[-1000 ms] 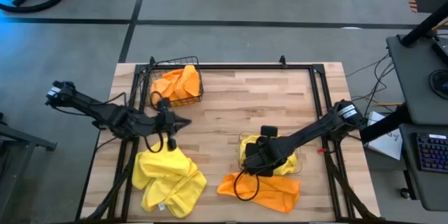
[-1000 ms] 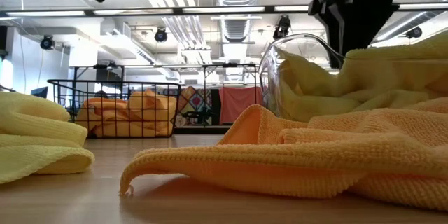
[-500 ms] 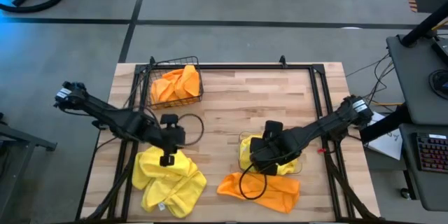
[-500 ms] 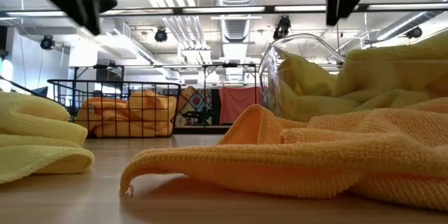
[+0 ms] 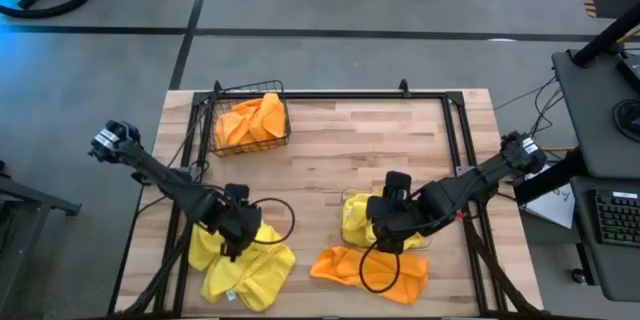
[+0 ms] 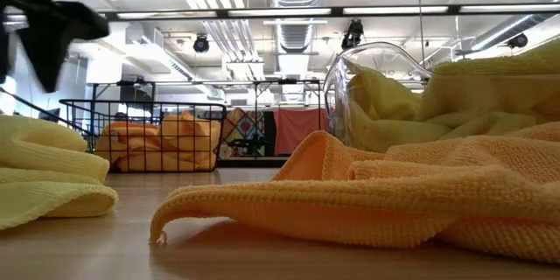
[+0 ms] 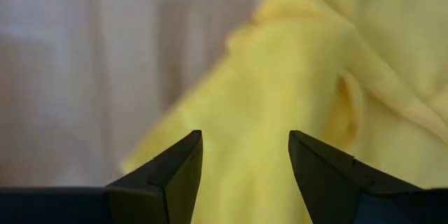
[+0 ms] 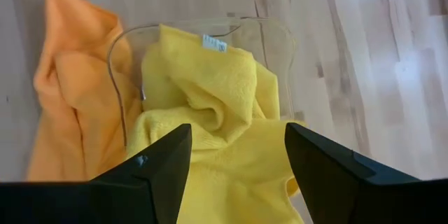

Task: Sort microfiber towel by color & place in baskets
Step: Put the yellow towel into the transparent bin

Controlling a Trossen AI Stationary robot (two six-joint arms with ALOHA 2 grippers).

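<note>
Left hand [image 5: 235,243], fingers spread and empty, hangs over the yellow towels [image 5: 240,260] heaped at seven o'clock on the bench [image 5: 350,145]; it looks set to pick one, which calls for dropping and pinching a single fold. Right hand [image 5: 385,228], also spread with nothing in it, sits above the clear bin [image 5: 352,222] of yellow cloths at five o'clock. An orange towel [image 5: 375,272] beside the bin awaits the wire basket [image 5: 250,122] at eleven o'clock. Cables loop near both hands.
</note>
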